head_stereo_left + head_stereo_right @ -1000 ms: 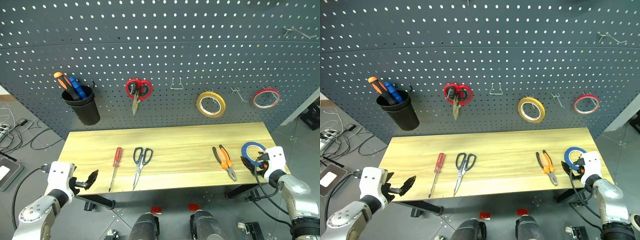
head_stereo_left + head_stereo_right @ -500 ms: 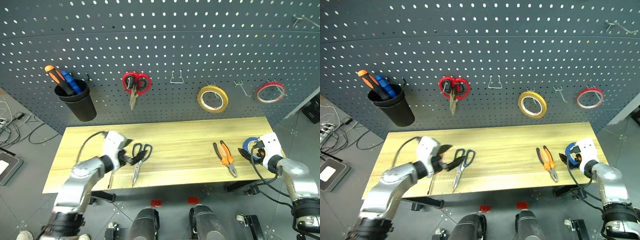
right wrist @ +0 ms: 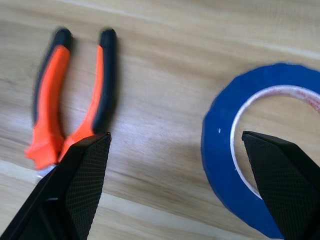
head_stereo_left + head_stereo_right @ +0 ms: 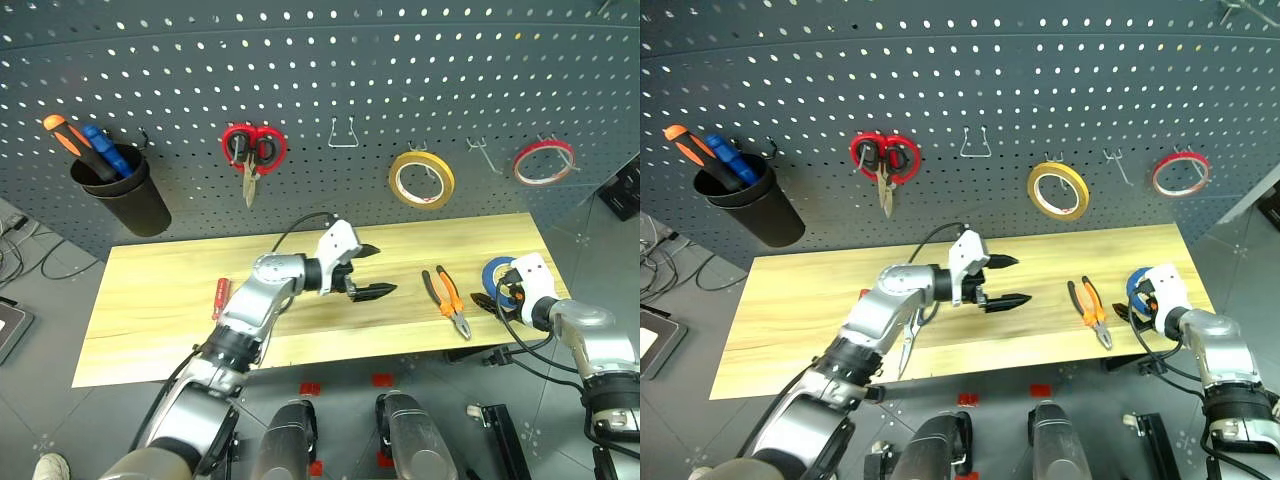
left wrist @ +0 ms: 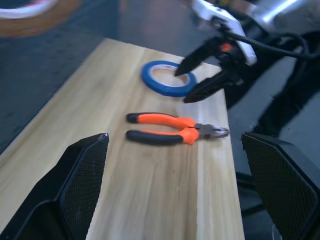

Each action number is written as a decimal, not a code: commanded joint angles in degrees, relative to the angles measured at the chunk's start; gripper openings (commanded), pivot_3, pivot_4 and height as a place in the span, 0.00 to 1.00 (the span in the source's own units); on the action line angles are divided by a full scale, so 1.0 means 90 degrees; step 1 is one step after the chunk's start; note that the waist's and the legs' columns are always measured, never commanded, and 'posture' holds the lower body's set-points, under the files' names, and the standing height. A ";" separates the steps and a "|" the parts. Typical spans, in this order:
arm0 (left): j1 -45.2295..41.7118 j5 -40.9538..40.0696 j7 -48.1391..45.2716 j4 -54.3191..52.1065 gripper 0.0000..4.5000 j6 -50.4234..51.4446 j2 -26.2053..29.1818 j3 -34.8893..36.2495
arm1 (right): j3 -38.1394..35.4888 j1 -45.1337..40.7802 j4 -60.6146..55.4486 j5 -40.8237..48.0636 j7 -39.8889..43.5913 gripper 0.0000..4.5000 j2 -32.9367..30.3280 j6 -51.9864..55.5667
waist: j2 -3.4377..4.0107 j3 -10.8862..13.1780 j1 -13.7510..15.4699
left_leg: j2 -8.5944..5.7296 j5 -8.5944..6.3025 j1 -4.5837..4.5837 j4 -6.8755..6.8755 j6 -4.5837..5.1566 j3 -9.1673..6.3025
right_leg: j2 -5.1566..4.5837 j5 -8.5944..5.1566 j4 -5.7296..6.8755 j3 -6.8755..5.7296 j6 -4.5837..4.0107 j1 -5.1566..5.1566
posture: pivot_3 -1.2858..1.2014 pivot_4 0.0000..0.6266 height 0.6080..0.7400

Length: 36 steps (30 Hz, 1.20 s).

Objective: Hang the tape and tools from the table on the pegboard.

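The blue tape [image 4: 500, 279] lies flat at the counter's [image 4: 150, 300] right end, the open right gripper [image 4: 487, 301] poised at it. The left gripper [image 4: 371, 271], jaws apart and empty, has swung from off the left end to mid-counter, toward the pliers [image 4: 447, 302]; nothing is lifted yet.

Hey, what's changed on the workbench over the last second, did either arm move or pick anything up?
The left gripper swung from off the table's left end across to mid-table, jaws open and empty, pointing toward the pliers. The right gripper stayed at the blue tape, open, holding nothing. The tape, pliers and screwdriver lie where they were.
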 commanded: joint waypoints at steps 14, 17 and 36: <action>-0.1328 0.0766 -0.0541 0.2446 0.99 -0.2042 -0.0965 -0.0040 | -0.0082 -0.1411 0.2028 -0.0198 -0.0244 1.00 0.0101 -0.0395 | -0.0021 0.0385 -0.0111 | 0.0003 0.0015 -0.0021 0.0011 -0.0027 0.0003 | -0.0004 0.0003 -0.0002 -0.0012 0.0009 -0.0013 | 0.43 0.68 1.00; -0.1412 0.0809 -0.0538 0.2596 0.99 -0.2126 -0.1027 0.0020 | -0.0086 -0.1554 0.2333 -0.0220 -0.0280 1.00 0.0136 -0.0469 | -0.0027 0.0398 -0.0117 | 0.0003 0.0016 -0.0025 0.0011 -0.0029 0.0005 | -0.0005 0.0004 -0.0004 -0.0014 0.0010 -0.0017 | 0.43 0.69 1.00; -0.1598 0.0928 -0.0526 0.2875 1.00 -0.2265 -0.1020 0.0250 | -0.0217 -0.2097 0.3384 -0.0288 -0.0521 0.16 0.0292 -0.0734 | -0.0075 0.0434 -0.0114 | 0.0005 0.0020 -0.0025 0.0011 -0.0035 0.0007 | -0.0006 0.0009 -0.0006 -0.0013 0.0021 -0.0016 | 0.43 0.67 1.00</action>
